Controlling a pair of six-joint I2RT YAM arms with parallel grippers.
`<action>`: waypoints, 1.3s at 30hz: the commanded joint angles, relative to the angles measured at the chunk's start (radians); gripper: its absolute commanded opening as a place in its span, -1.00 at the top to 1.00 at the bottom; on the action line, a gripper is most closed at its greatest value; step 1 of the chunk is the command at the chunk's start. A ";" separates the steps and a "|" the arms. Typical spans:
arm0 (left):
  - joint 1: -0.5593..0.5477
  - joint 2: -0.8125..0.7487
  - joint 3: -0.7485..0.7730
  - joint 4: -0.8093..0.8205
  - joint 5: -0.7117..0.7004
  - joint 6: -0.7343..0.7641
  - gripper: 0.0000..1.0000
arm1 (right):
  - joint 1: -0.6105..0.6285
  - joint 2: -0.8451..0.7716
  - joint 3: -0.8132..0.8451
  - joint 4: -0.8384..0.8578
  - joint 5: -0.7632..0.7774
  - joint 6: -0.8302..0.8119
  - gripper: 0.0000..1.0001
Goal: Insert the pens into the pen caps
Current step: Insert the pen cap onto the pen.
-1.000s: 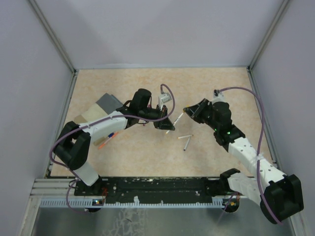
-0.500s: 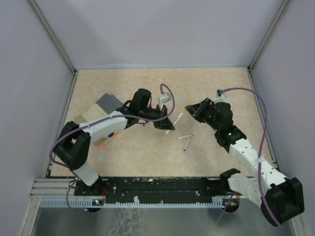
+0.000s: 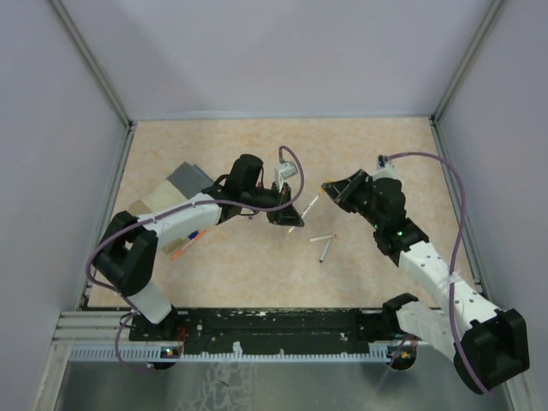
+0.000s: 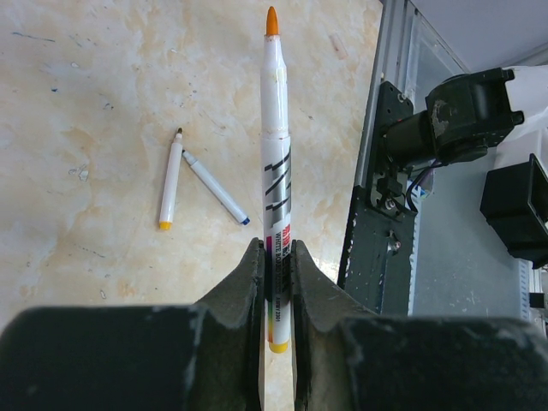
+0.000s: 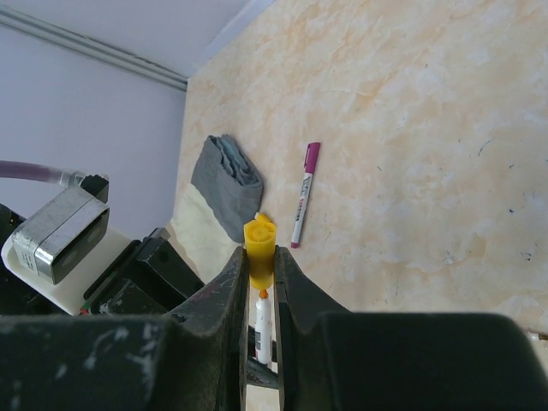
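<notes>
The orange-tipped pen (image 4: 276, 171) is hanging up off the counter (image 3: 257, 145). It's a white barrel with grey-and-black print, a yellow back end and a bare orange nib pointing away from the left hand (image 4: 276, 253). That hand is pinching the barrel down near the back end, fingers nearly together around it.

The yellow cap (image 5: 259, 235) is a short stubby tube, and the right hand (image 5: 259, 257) is squeezing it, closed down tight on it. In the right wrist view the pen's nib is showing just under the cap and lining up with it. Can't tell if it's touching or going in yet.

From above, both arms are reaching toward the middle of the counter. The left one is stretching in low from the left and the right one is bending in from the right. The two hands are facing each other almost nose to nose, with the pen bridging between them.

Further out, a yellow-ended pen (image 4: 170, 184) and a blue-ended pen (image 4: 214, 187) are lying uncapped in a narrow V. A magenta-capped pen (image 5: 304, 193) is lying flat near the folded grey and beige cloth (image 5: 224, 184). A couple more pens (image 3: 184, 247) are peeking out beside the left forearm.
</notes>
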 commanded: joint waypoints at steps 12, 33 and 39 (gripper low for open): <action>-0.002 -0.008 0.012 0.015 -0.001 0.017 1.00 | -0.006 0.008 0.014 0.034 -0.079 -0.013 0.93; -0.003 -0.014 0.012 0.051 -0.023 -0.008 1.00 | -0.006 0.036 -0.031 0.062 -0.173 -0.001 0.93; -0.002 -0.012 0.020 0.060 -0.027 -0.014 1.00 | -0.006 0.036 -0.039 0.054 -0.181 -0.015 0.93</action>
